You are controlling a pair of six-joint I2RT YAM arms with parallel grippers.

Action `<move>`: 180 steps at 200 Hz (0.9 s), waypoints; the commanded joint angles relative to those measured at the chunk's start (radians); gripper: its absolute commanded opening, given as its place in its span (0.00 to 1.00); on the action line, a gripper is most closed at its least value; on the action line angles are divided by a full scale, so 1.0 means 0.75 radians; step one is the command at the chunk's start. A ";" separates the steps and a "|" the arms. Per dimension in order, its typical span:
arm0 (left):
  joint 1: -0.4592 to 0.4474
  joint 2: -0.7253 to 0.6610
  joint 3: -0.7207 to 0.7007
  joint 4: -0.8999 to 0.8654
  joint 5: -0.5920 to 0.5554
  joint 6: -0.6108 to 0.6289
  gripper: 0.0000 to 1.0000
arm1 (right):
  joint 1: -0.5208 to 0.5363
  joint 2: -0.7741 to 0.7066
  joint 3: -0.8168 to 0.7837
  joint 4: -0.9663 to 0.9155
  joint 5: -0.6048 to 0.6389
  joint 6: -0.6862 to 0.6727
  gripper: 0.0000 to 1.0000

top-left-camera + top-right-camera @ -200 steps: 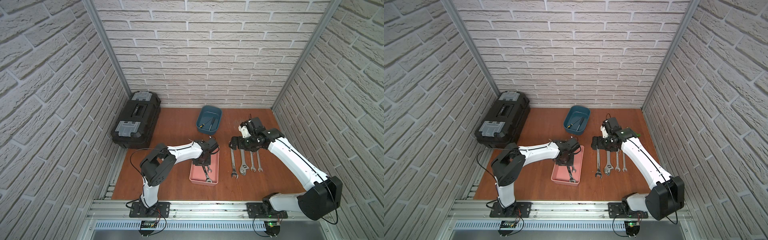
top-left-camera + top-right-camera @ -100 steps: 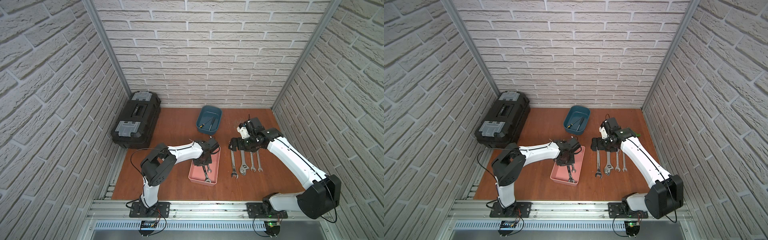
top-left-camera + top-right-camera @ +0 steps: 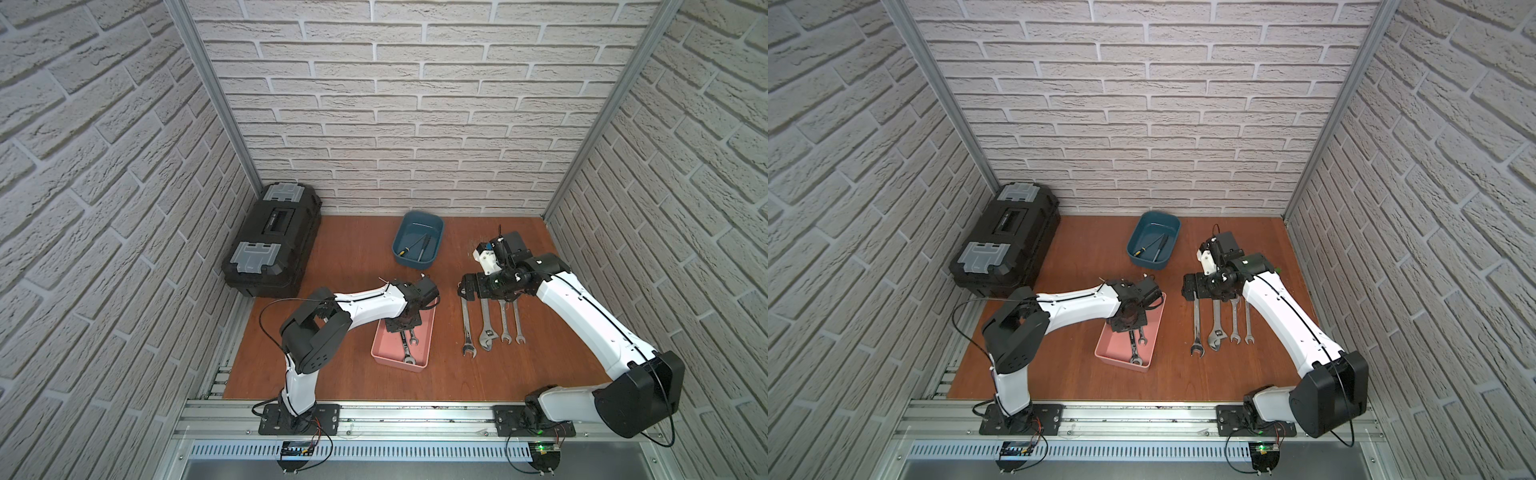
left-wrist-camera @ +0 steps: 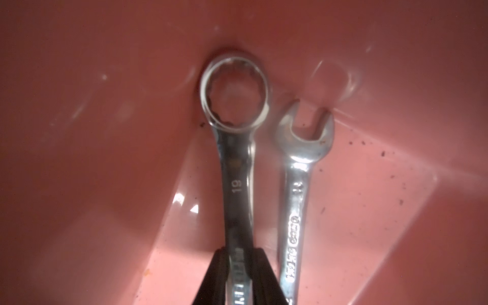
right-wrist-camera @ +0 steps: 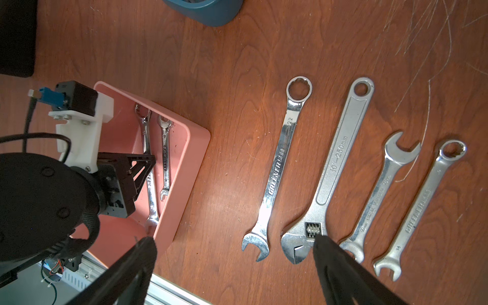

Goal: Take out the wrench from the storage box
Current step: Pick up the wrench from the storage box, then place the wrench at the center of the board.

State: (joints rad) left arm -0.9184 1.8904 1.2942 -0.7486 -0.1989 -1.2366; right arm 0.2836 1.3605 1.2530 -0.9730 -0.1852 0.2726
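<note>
Plainly, the coming lift belonged to the left arm. In both top views the storage box (image 3: 384, 348) sat near the middle of the bench (image 3: 332, 374). The left fingers (image 3: 402, 328) reached down into its far half onto the wrench (image 3: 405, 347). The wrench's long axis ran along the box's length, from the bench's far edge toward its near edge, ring end nearest the far edge. The right fingers (image 3: 467, 289) hung well apart from the box, over the far ends of a row of wrenches (image 3: 494, 324) toward the right edge.

In the left wrist view the left fingers (image 4: 215, 280) were clamped across the wrench (image 4: 237, 184), one on either side of its shank. The ring end pointed straight away from them toward the box's end wall. A smaller wrench (image 4: 295, 211) lay just beside it, roughly parallel and outside the grip.

In the right wrist view the right fingers (image 5: 140, 264) stood wide apart with nothing between them. The left fingers crossed the wrench (image 5: 148, 148) about mid-length, and it appeared to lie on the box floor.

With the grip square across the axis and a neighbour so close, a straight upward lift looked the safest move.
</note>
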 commanded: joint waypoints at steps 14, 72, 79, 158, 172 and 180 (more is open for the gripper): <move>0.001 -0.034 0.088 -0.051 -0.037 -0.027 0.00 | -0.010 0.009 0.019 0.017 -0.012 -0.042 0.97; -0.016 -0.046 0.191 -0.176 -0.053 -0.009 0.00 | -0.023 0.003 0.035 0.019 -0.022 -0.061 0.97; -0.020 -0.051 0.200 -0.190 -0.056 -0.009 0.00 | -0.024 0.002 0.033 0.021 -0.024 -0.063 0.97; -0.041 -0.098 0.289 -0.339 -0.061 0.035 0.00 | -0.039 -0.016 0.031 0.038 -0.049 -0.061 0.97; -0.042 -0.106 0.312 -0.369 -0.060 0.040 0.00 | -0.039 -0.018 0.027 0.043 -0.055 -0.057 0.97; -0.042 -0.112 0.321 -0.381 -0.058 0.043 0.00 | -0.039 -0.020 0.027 0.045 -0.059 -0.057 0.97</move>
State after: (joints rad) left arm -0.9440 1.8629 1.4895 -0.9653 -0.2211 -1.2232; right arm 0.2600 1.3697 1.2610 -0.9684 -0.2081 0.2455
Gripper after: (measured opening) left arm 0.180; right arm 0.973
